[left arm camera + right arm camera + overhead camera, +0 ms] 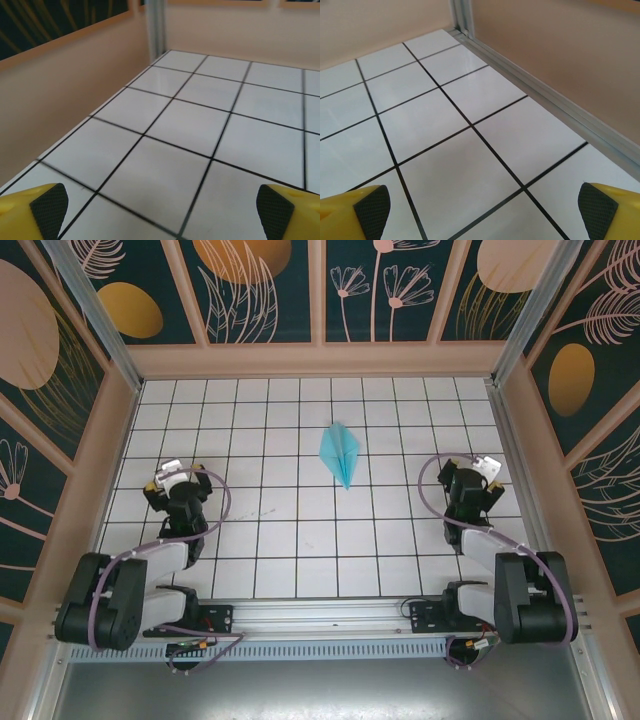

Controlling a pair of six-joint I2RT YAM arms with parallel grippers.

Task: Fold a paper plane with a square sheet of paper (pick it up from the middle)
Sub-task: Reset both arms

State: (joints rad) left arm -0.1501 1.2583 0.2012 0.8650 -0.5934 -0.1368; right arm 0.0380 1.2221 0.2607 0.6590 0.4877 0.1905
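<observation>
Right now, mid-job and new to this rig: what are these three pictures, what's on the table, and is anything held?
Two robot arms stand at the near edge of the tiled table: the left arm and the right arm. One picture looks down on both. The others come from wrist cameras; the yellow fingertips at the bottom are each arm's own jaws. A folded blue paper plane lies between the arms, farther out, untouched. Both jaws are open and empty.

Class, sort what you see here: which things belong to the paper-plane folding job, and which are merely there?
Belong to the job: turquoise-blue folded paper plane; left gripper, jaws open; right gripper, jaws open.
Merely there: white tiled table with black grid lines; dark leaf-patterned wall panels; aluminium frame posts.
</observation>
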